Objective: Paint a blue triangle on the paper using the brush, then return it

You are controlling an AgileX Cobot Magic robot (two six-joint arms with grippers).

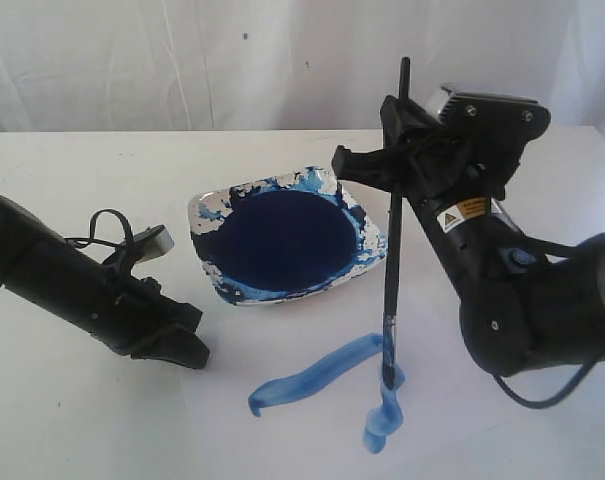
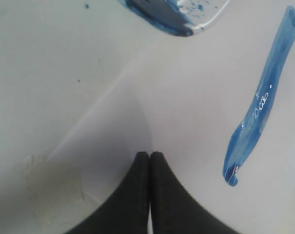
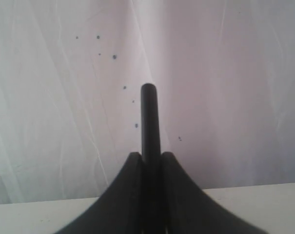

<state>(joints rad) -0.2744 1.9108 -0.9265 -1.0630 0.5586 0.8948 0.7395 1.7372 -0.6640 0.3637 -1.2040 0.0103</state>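
So that its tip meets the paper (image 2: 186,112), the right gripper (image 3: 150,158) clamps the brush (image 1: 391,290) near-upright.

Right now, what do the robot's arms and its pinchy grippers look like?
The left arm and right arm are chunky, rounded and black. The left gripper and right gripper each have two black fingers curving to narrow tips. A thin black cable loops above the left arm; a yellow warning sticker sits on the right arm.

Dish (image 1: 204,212) and upright brush (image 1: 390,270) block the middle; table (image 1: 132,160) behind seemingly clear.
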